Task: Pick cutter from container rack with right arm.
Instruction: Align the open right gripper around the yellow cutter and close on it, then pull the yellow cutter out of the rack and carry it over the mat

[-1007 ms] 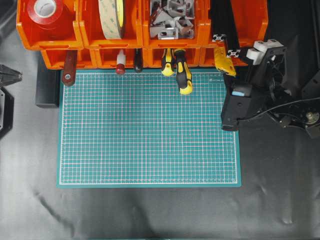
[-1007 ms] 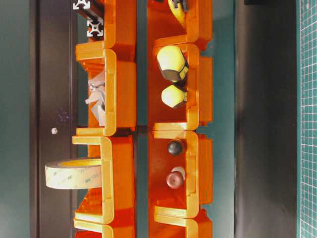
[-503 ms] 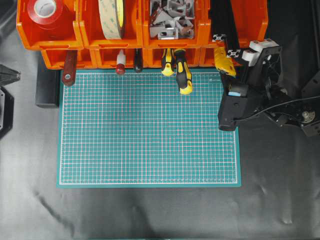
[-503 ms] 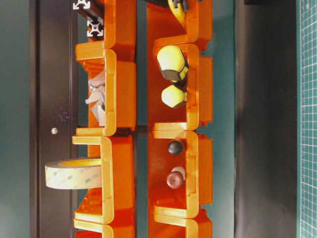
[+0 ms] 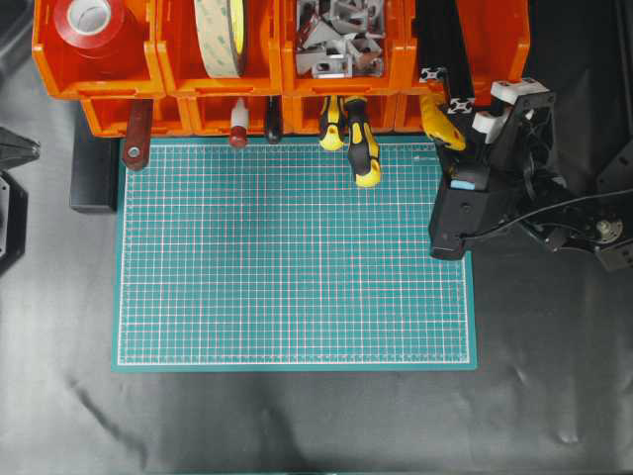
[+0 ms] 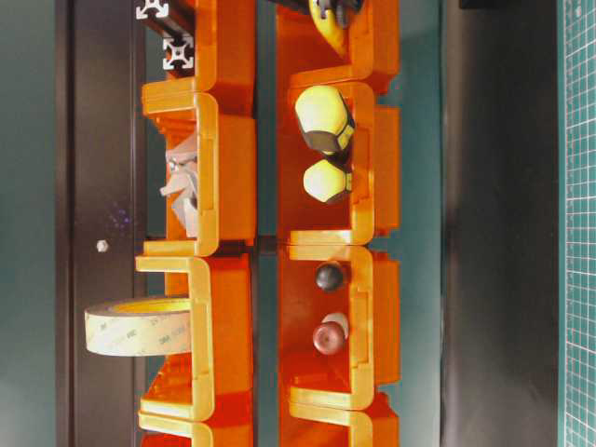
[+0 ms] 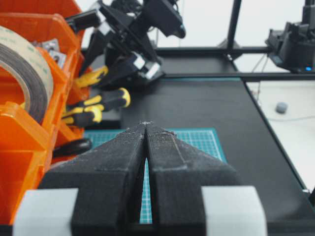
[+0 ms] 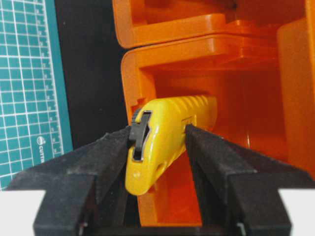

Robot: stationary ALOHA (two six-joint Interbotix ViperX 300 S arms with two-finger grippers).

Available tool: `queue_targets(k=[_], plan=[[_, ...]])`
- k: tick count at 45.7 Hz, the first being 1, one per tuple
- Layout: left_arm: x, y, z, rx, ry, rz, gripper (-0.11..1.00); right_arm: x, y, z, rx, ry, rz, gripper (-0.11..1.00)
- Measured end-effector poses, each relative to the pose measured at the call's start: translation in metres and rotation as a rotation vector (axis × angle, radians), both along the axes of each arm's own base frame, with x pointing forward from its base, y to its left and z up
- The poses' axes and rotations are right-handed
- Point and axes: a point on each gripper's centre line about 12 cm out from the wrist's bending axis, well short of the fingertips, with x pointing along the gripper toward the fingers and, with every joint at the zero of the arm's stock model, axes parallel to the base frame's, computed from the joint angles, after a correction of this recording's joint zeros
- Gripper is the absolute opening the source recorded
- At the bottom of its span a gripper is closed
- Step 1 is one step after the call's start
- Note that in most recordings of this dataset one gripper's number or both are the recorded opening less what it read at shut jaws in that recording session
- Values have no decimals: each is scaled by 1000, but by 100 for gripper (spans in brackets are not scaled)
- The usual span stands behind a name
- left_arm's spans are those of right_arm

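The yellow cutter [image 5: 441,119] pokes out of the rightmost lower bin of the orange container rack [image 5: 178,87]. It rests on the bin's front wall [image 8: 135,78]. My right gripper [image 8: 160,130] has one black finger on each side of the cutter [image 8: 167,128], touching its black slider on the left and its yellow body on the right. From above, the right gripper [image 5: 455,116] sits at the mat's far right corner. My left gripper [image 7: 146,126] is shut on nothing, off the mat's left side. The cutter [image 6: 328,20] shows at the top edge of the table-level view.
Two yellow-and-black screwdrivers [image 5: 361,146] overhang the green mat [image 5: 297,257] to the left of the cutter. Upper bins hold tape rolls [image 5: 223,35] and metal brackets [image 5: 341,35]. Black aluminium profiles [image 5: 435,75] stick out just above the cutter's bin.
My right arm has shifted left towards the cutter's bin, and its jaws have narrowed from wide open until they touch the cutter. The left gripper has not moved.
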Motion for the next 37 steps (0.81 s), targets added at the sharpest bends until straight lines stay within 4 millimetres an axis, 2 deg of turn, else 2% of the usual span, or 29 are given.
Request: queue_targets(k=[6, 15, 37], plan=[[0, 0, 0, -3, 0, 0, 0, 2, 3, 6, -12, -6, -4, 32], [0, 0, -1, -1, 5, 0, 0, 6, 17, 23, -33, -31, 7, 28], [-4, 0, -2, -1, 28, 2, 0, 6, 74, 76, -92, -79, 89, 28]])
